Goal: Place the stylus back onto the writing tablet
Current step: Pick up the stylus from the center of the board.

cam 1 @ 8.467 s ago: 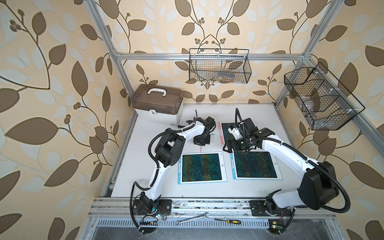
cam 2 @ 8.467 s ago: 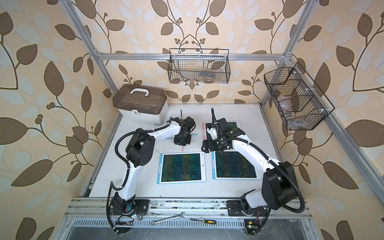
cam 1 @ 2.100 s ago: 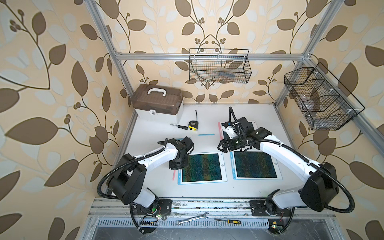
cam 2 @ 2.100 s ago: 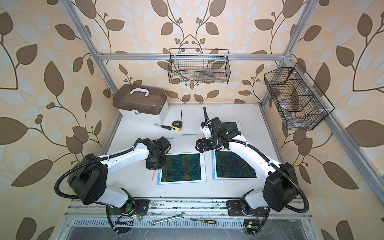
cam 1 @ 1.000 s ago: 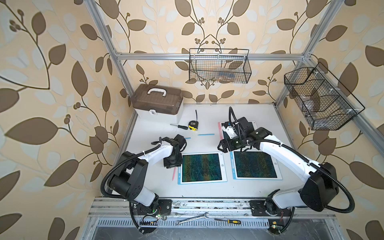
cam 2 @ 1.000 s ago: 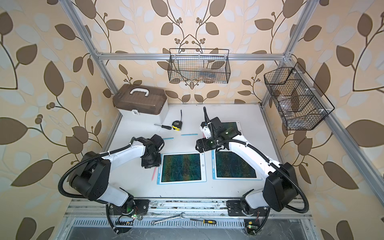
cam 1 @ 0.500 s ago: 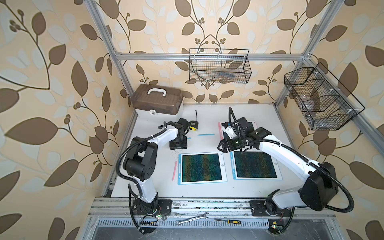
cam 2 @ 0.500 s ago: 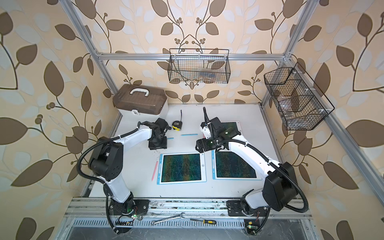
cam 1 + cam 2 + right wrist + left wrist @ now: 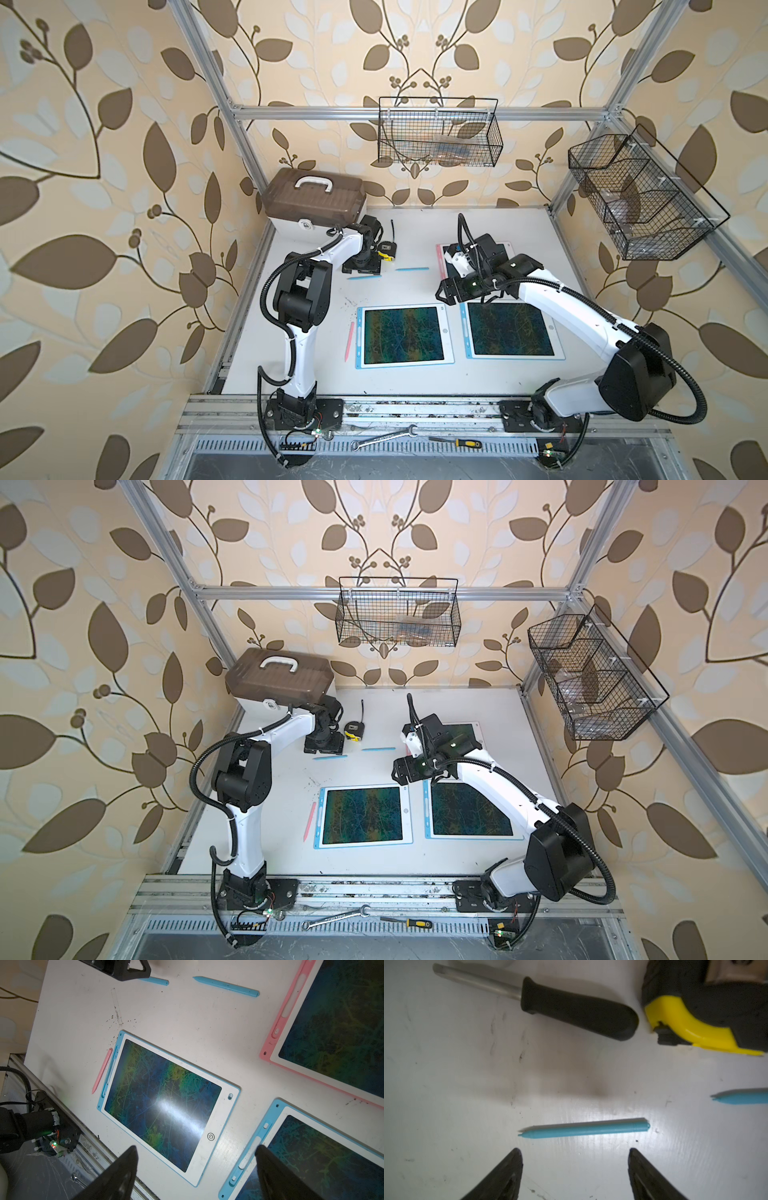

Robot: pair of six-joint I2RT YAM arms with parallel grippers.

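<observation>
Left fingers (image 9: 506,1172) spread wide — blue stylus (image 9: 583,1130) lies free beside them.

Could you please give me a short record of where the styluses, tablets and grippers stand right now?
left gripper: open, empty, light-blue plastic stylus lying on the white table just ahead of its jaws
second light-blue stylus: on the table, apart from every tablet
pink stylus: on the table beside the left blue-framed writing tablet, outside its frame
right blue-framed tablet: no stylus on it
pink-framed tablet: partly under the right arm
right gripper: open, empty, raised near the two blue-framed tablets
task state: no stylus on a tablet yet
</observation>
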